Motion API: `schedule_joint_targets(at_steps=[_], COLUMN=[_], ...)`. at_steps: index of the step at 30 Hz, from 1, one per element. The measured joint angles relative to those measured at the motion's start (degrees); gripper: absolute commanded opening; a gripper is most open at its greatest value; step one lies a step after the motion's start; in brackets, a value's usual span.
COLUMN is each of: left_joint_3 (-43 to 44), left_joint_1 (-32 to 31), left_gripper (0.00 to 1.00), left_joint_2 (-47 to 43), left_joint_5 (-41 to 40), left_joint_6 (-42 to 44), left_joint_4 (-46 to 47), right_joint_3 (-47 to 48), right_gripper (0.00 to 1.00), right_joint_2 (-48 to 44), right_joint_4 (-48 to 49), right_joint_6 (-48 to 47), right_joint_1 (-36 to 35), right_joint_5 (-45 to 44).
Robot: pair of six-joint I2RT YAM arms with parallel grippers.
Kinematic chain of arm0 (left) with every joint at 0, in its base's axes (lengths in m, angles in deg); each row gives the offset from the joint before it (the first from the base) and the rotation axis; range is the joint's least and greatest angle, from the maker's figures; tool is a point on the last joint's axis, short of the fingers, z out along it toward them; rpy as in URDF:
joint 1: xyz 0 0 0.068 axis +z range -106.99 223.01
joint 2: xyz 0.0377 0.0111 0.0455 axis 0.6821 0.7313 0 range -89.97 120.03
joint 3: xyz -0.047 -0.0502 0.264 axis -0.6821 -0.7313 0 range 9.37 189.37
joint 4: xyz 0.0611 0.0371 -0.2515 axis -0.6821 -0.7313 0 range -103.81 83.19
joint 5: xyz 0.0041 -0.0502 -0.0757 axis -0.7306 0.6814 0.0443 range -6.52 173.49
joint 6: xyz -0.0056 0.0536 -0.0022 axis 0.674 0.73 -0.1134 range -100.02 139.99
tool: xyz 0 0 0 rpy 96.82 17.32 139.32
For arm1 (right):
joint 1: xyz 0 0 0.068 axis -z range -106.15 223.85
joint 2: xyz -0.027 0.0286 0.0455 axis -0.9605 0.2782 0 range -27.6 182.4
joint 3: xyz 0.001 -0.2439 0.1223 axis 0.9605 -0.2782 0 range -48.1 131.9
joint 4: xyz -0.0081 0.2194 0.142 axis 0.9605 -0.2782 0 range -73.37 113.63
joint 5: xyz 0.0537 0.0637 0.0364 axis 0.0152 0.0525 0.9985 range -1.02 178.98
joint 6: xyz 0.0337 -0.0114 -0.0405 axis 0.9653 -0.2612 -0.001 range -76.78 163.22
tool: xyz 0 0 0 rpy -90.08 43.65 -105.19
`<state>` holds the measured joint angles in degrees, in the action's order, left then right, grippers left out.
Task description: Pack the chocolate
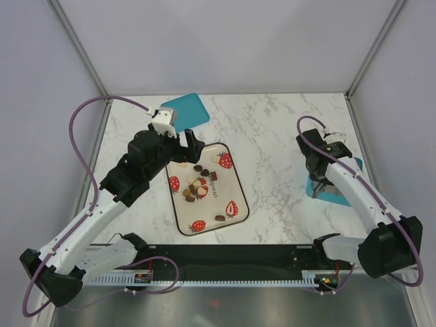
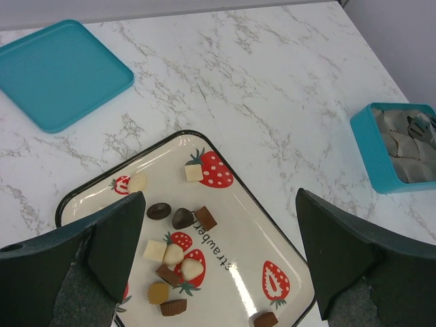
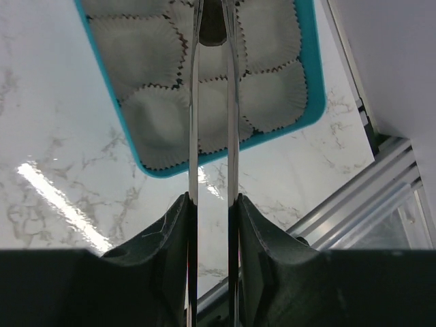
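My right gripper (image 3: 212, 204) is clenched on a pair of metal tweezers (image 3: 193, 122), and squeezing them pinches a dark chocolate piece (image 3: 212, 27) between the tips, over the teal box (image 3: 310, 82) at the right side of the table. The paper cups (image 3: 153, 122) I can see in the box look unfilled. The piece seems to sit over the middle column, but the blades hide that cup, and I cannot tell how high the tips hang above it. To do this placing well, I want the tips centred over one cup, not on the pleated ridge between two. I should then come straight down until the piece is just inside the paper and ease the squeeze slowly so it drops rather than flicks out. Then I should lift vertically, watching that the piece does not cling to a blade or drag the light cup up with it. My left gripper (image 2: 218, 231) is spread wide, holding nothing, above the strawberry-print tray (image 2: 238, 231), where the remaining chocolates (image 2: 182, 218) lie clustered near its middle.
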<state>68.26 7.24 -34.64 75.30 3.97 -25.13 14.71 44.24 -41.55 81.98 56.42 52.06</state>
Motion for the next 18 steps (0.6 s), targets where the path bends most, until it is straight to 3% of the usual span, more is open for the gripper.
schedule_joint_targets(at_steps=[18], left_joint_3=[0.0], left_joint_1=[0.0], left_gripper=[1.0], left_joint_2=[0.24], left_joint_5=[0.83], left_joint_6=[-0.02], left_joint_4=[0.0], right_joint_3=[-5.42], right_gripper=[0.34], right_joint_2=[-0.85], right_joint_4=[1.7], right_joint_6=[-0.46], right_joint_1=[7.67], right_joint_5=[-0.81])
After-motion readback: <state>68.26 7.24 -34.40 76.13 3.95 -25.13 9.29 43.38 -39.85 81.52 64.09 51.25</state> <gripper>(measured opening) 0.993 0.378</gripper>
